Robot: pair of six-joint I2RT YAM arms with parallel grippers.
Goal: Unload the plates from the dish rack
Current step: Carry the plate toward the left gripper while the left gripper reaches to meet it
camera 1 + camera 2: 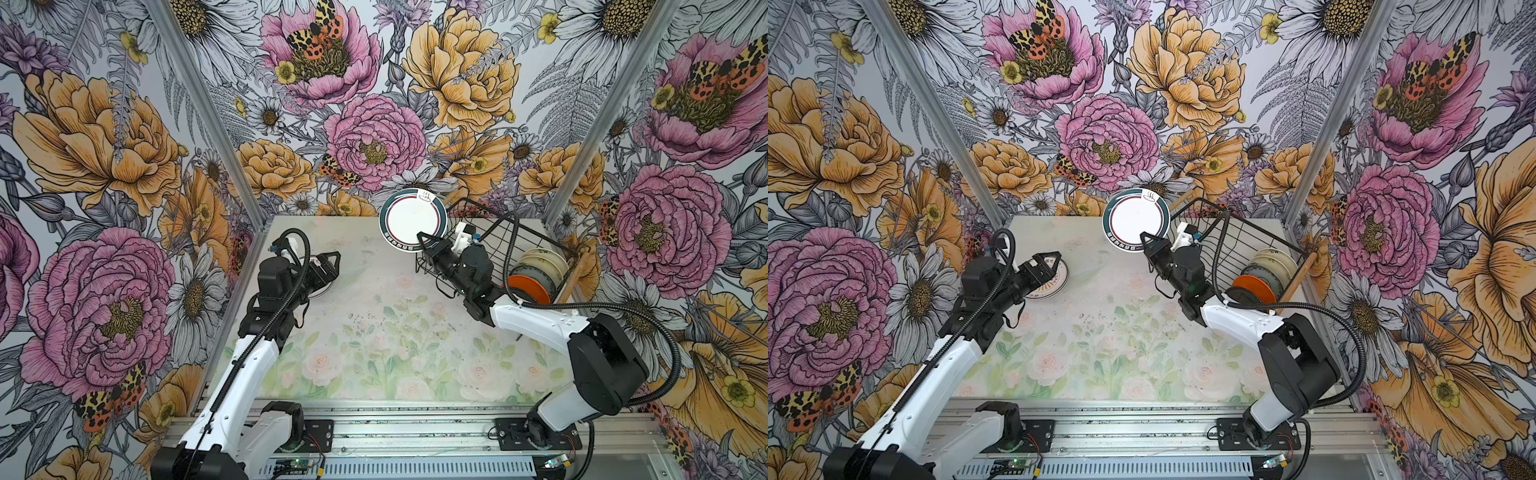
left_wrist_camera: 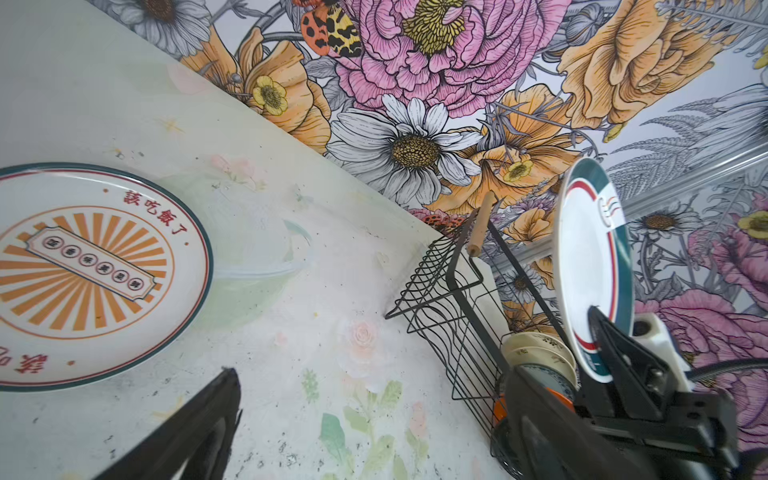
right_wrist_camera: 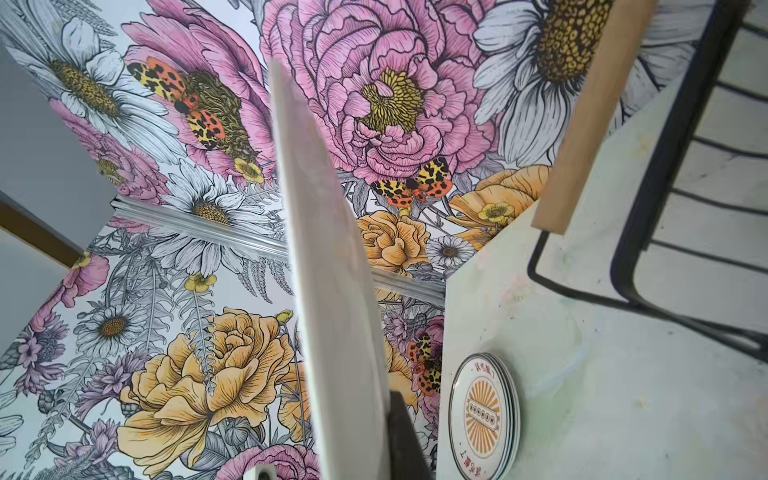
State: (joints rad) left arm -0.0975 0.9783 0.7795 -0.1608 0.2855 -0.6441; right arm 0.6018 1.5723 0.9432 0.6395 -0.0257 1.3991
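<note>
Both top views showed my right end effector [image 1: 424, 242] pinched tight on the lower rim of a white plate with teal rim [image 1: 412, 220], upright, face toward the camera, raised near the far-left corner of the dish rack [image 1: 496, 226]. The right wrist view gave only that plate's edge [image 3: 328, 291], a thin pale blade, no face visible. The left wrist view caught its face at a steep angle [image 2: 590, 270], with a red inner ring and a steam logo on the rim.

The rest of the plates [image 1: 1268, 266] stood on edge at the rack's near end, beside the wooden handle [image 1: 1302, 268]: cream ones behind, an orange plate [image 1: 1254, 286] in front. The right wrist view showed none of these, only rack wire [image 3: 665, 208].

My left end effector [image 1: 1052, 266] was spread wide and held nothing, over the sunburst plate [image 1: 1057, 283] on the table [image 1: 1100, 353]. It was well clear of the plate. In a top view my arm hid nearly all of that plate. The left wrist view showed its print with red characters [image 2: 95, 274]; the right wrist view showed it topping a short stack [image 3: 484, 415].
</note>
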